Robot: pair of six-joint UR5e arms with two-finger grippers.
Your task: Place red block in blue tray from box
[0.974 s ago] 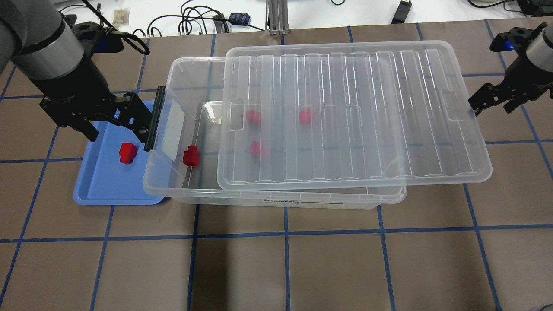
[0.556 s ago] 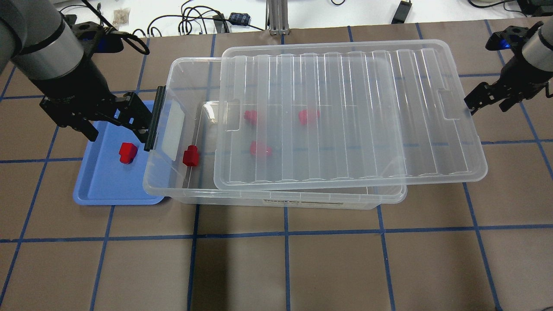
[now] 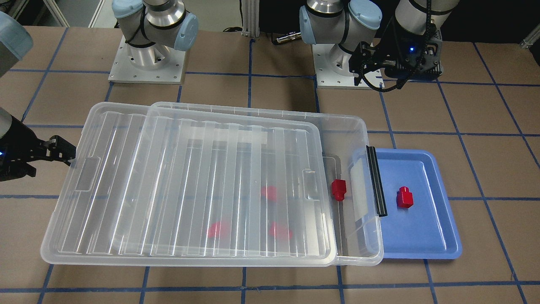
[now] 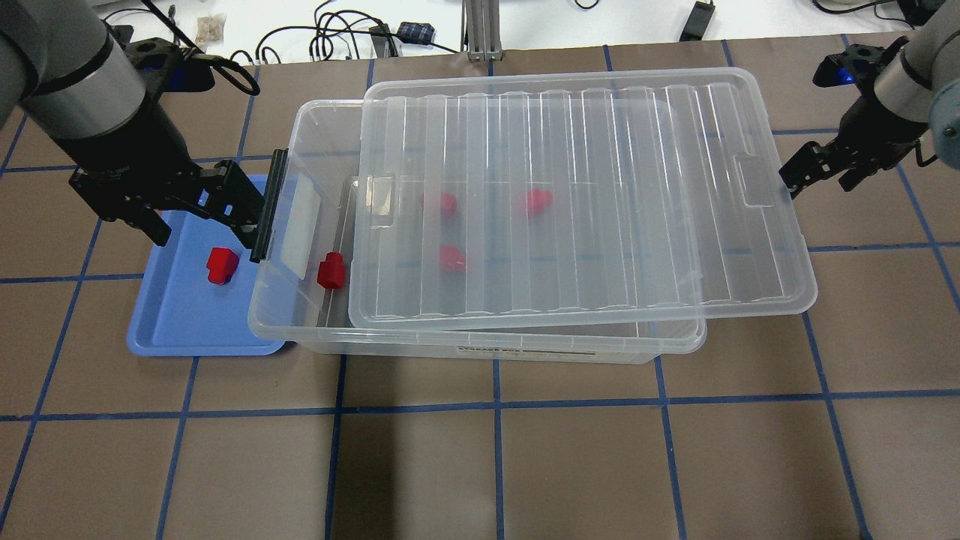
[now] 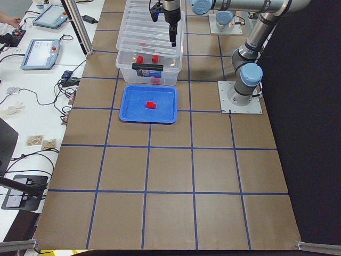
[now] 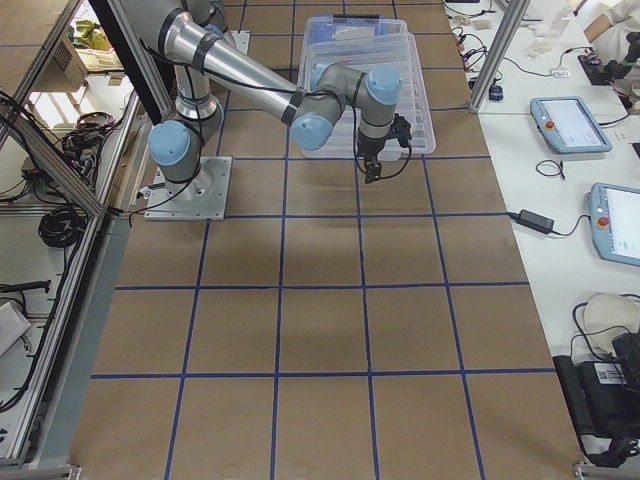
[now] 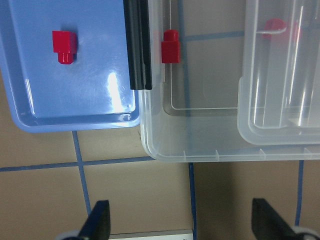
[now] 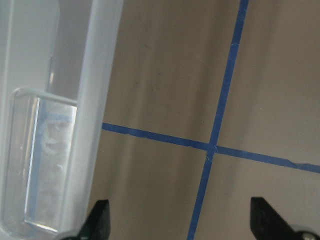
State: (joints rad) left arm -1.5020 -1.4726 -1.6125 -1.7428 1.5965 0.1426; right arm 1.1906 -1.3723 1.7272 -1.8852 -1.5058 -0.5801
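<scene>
The clear box (image 4: 480, 346) lies in mid table with its ribbed lid (image 4: 600, 187) askew on top, leaving the left end uncovered. One red block (image 4: 331, 271) sits in that uncovered end. Three more show through the lid (image 4: 450, 259). Another red block (image 4: 221, 265) lies in the blue tray (image 4: 180, 322), left of the box's black latch (image 4: 268, 206). My left gripper (image 4: 202, 223) hangs open and empty high above the near edge of the box's left end. My right gripper (image 4: 817, 178) is open, one finger against the lid's right edge (image 8: 95, 100).
Cables and small devices (image 4: 337, 37) lie along the far table edge beside an aluminium post (image 4: 480, 30). The two arm bases (image 3: 147, 63) stand on the robot's side. Blue tape lines grid the brown table top (image 4: 495, 465).
The lid has slid left over the box, narrowing the uncovered end. My right gripper has moved left with the lid's edge. The left arm and the blocks have not moved.
</scene>
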